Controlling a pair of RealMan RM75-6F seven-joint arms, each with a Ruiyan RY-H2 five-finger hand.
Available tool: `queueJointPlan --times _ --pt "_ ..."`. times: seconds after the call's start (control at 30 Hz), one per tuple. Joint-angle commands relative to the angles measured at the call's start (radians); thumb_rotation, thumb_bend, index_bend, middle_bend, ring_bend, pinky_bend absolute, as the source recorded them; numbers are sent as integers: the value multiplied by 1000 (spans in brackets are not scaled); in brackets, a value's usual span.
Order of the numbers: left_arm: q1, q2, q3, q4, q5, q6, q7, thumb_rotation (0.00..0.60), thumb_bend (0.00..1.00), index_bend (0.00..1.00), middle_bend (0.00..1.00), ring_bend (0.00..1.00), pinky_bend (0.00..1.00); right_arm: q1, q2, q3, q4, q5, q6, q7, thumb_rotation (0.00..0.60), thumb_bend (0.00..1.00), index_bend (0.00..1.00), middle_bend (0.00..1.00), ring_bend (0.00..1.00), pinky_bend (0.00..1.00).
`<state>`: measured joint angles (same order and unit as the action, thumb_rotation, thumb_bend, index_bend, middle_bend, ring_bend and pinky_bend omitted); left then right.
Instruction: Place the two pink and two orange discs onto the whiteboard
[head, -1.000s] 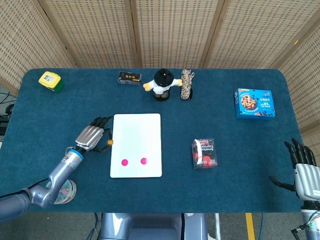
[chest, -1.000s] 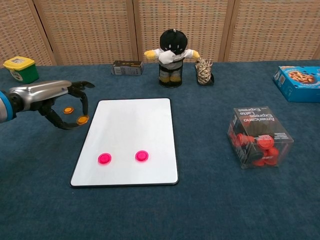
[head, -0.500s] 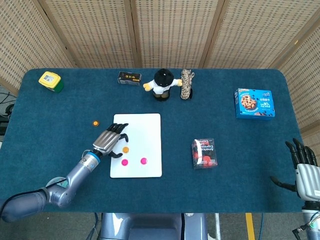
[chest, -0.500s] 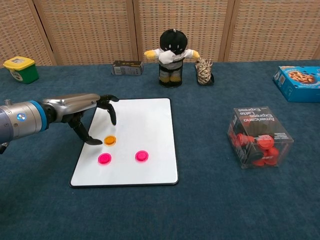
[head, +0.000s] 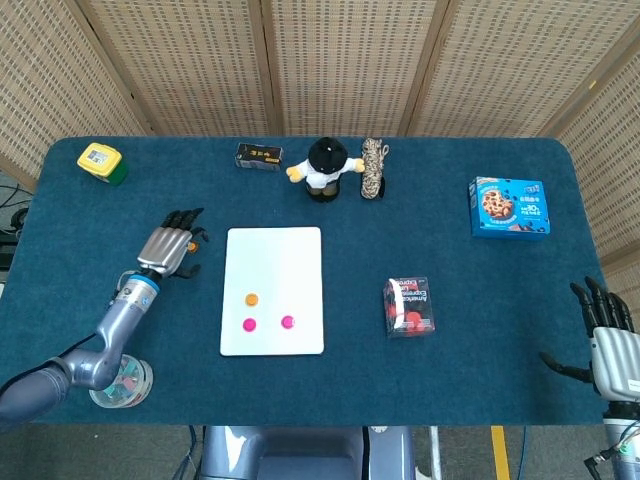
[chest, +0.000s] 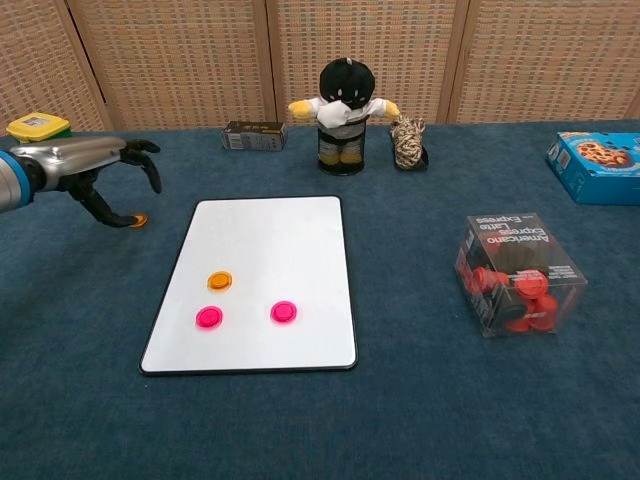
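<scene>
Now my left robot hand (chest: 105, 175) hovers over the tabletop (chest: 400, 400) left of the whiteboard (chest: 290, 230), fingers curled downward and spread around the second orange disc (chest: 138, 220), though I cannot tell whether they touch it. On the whiteboard lie one orange disc (chest: 219, 281) and two pink discs (chest: 208, 318), (chest: 284, 312). My right robot hand (head: 610, 345) sits at the tabletop's right edge, fingers apart and holding nothing.

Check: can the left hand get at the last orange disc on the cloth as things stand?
Probably yes. The left hand hangs right over the orange disc, fingertips beside it, with nothing between them; the whiteboard lies clear to one side.
</scene>
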<state>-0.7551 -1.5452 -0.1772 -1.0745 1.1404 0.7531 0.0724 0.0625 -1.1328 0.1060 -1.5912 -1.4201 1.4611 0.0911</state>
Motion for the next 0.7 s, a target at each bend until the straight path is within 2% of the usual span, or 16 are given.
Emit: queueJointPlan --times 0.03,0.33,0.7 --pt "1 -11 2 86 -17 -42 -40 600 326 359 0 0 0 1 0 0 -1 1 -1 -3 600 0 0 0 0 0" --pt "-30 -116 7 296 -5 -116 -94 600 333 359 0 0 0 3 0 2 -8 9 -6 -15 600 0 0 0 0 0" --pt "-62 -174 -4 384 28 -141 -152 600 334 363 0 0 0 3 3 3 -12 14 -11 -13 600 0 0 0 0 0"
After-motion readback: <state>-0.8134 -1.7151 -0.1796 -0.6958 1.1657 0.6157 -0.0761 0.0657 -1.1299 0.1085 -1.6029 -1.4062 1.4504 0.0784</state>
